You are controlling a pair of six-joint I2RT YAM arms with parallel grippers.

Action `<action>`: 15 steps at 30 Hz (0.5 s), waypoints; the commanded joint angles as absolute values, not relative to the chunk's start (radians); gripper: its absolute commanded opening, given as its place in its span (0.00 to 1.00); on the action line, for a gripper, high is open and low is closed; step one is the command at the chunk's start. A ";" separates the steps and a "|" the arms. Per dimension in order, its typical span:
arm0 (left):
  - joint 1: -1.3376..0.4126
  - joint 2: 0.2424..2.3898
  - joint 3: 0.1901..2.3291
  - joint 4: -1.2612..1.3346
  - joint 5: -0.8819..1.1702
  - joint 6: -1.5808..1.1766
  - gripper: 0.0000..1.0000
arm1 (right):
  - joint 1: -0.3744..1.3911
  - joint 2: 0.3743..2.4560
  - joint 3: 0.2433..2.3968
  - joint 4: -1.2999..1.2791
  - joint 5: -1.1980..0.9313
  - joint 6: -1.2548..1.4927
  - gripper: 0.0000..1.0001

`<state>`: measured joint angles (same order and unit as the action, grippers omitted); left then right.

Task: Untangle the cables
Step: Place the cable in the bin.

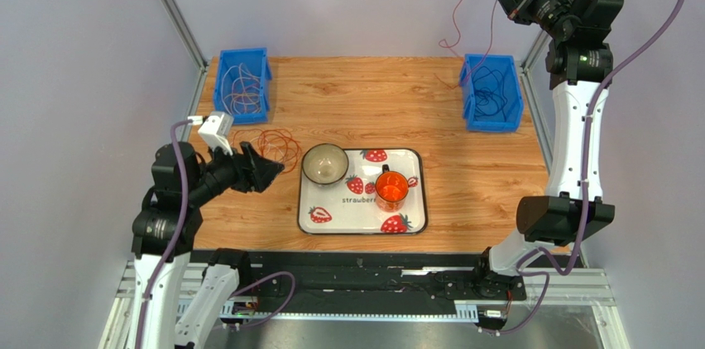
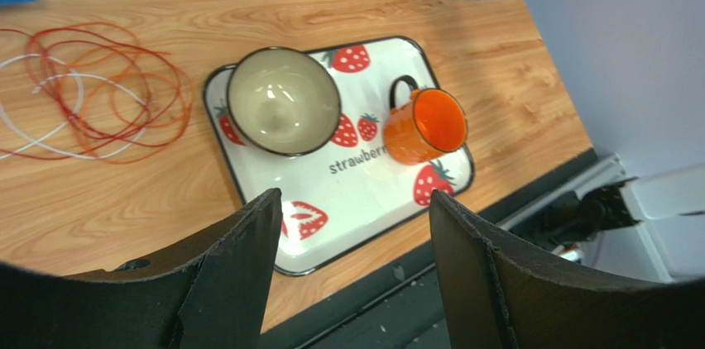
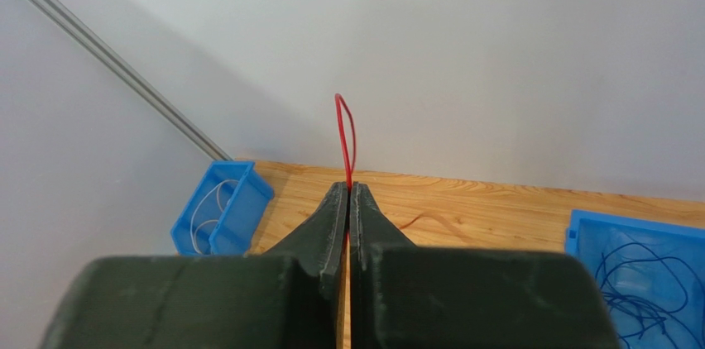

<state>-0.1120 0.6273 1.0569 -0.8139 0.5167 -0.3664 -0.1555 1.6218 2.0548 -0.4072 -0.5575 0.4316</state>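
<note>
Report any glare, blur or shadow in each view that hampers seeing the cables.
Top external: even, soft light, no glare; the raised red cable reads hair-thin against the wall. Left wrist: left fingers dark and blurred, mild sheen in the bowl, the tangle sharp. Right wrist: right fingers dark and soft, cable crisp.

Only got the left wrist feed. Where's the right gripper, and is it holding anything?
Observer: The right gripper is raised high at the far right, shut on a red cable.
Operator: Is that cable clear of the pile?
Observer: Yes. It dangles toward the right blue bin, far from the pile on the left side.
Operator: What's in that bin?
Observer: Dark cables.
</note>
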 commanded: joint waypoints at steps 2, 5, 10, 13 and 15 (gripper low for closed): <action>-0.117 0.499 0.974 -0.854 0.323 -0.327 0.73 | -0.176 1.629 2.112 -0.403 -0.497 0.364 0.00; -0.117 0.433 0.960 -0.835 0.299 -0.337 0.73 | -0.192 1.638 2.109 -0.406 -0.477 0.350 0.00; -0.117 0.390 0.913 -0.810 0.242 -0.385 0.73 | -0.206 1.672 2.123 -0.405 -0.450 0.310 0.00; -0.117 0.391 0.879 -0.773 0.261 -0.388 0.71 | -0.222 1.690 2.128 -0.403 -0.437 0.305 0.00; -0.117 0.402 0.885 -0.779 0.233 -0.384 0.71 | -0.233 1.695 2.122 -0.403 -0.419 0.302 0.00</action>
<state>-0.1120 0.3870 0.8871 -0.8253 0.2775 -0.3729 -0.2134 1.6817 2.0842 -0.4145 -0.4637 0.3378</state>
